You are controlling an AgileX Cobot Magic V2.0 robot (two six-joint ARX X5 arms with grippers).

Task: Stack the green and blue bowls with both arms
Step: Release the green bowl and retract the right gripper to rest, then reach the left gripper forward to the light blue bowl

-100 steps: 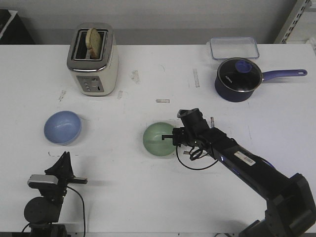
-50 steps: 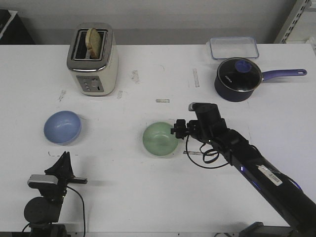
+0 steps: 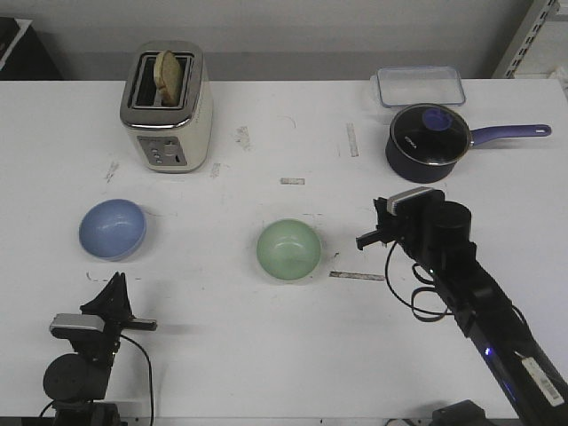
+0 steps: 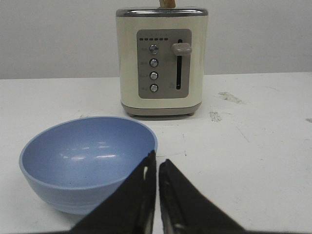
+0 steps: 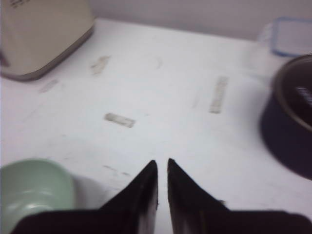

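Observation:
The pale green bowl (image 3: pixel 288 250) sits upright mid-table; part of it shows in the right wrist view (image 5: pixel 33 191). The light blue bowl (image 3: pixel 113 228) sits upright at the left and fills the near left of the left wrist view (image 4: pixel 83 163). My right gripper (image 3: pixel 366 240) is shut and empty, a short way right of the green bowl and clear of it; its jaws (image 5: pixel 162 164) are closed over bare table. My left gripper (image 3: pixel 117 280) is shut and empty, just in front of the blue bowl; its tips (image 4: pixel 157 162) are by the bowl's near rim.
A cream toaster (image 3: pixel 166 106) holding a slice of bread stands at the back left, behind the blue bowl. A dark navy saucepan (image 3: pixel 428 142) with a long handle and a clear lidded box (image 3: pixel 421 86) are at the back right. Tape marks dot the table.
My right gripper has drawn back to the right, from the green bowl's right rim to well clear of it. The green bowl stays on the table. The left arm has not moved.

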